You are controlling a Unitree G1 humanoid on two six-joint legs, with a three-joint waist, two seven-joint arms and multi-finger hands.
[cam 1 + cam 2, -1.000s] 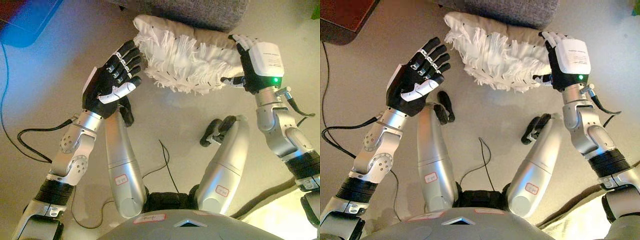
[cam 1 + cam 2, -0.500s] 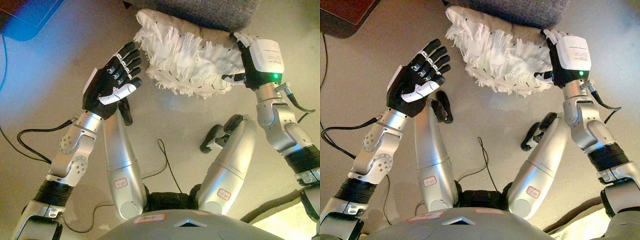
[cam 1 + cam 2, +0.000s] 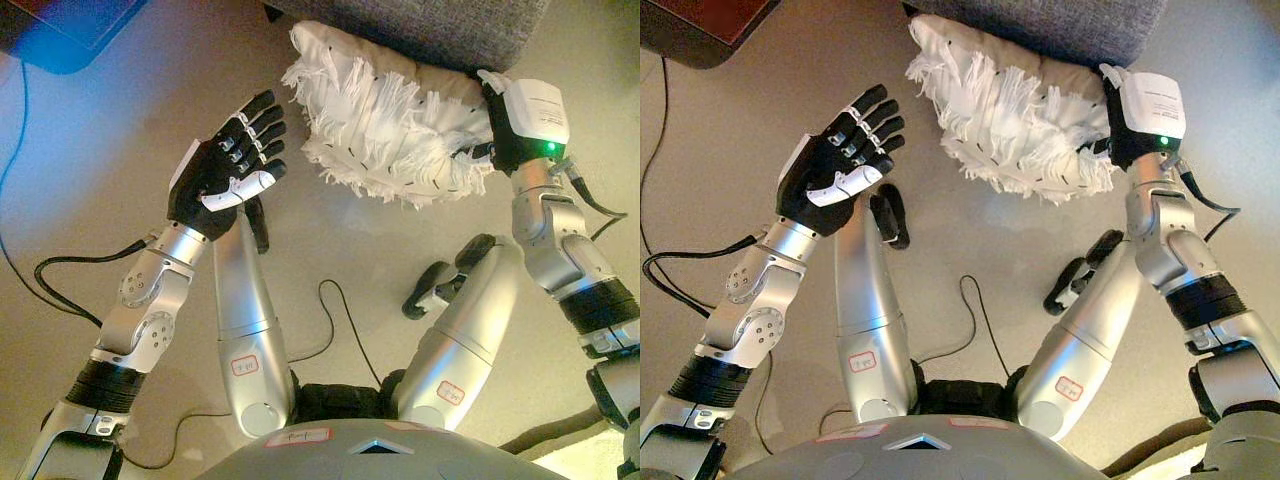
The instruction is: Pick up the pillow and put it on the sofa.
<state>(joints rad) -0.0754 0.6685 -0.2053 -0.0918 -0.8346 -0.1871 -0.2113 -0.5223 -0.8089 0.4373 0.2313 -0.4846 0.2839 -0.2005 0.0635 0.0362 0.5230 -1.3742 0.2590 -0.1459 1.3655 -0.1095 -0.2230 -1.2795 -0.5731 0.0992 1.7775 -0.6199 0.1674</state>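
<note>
A white fringed pillow [image 3: 390, 120] lies on the beige floor against the foot of the grey sofa [image 3: 420, 25] at the top of the view. My right hand [image 3: 520, 125] is at the pillow's right end, with its thumb tucked under the fringe and its fingers over the top edge, open around it. My left hand [image 3: 228, 170] is open with straight fingers, palm turned towards the pillow. It stands a short gap to the left of the pillow and does not touch it.
A dark reddish-brown piece of furniture [image 3: 700, 25] stands at the top left corner. The sofa's base runs along the top edge, right behind the pillow. Beige floor lies to the left of and below the pillow.
The camera has shifted. My left hand's fingertips were at the pillow's fringe and now stand apart from it. My right hand stays on the pillow's right end.
</note>
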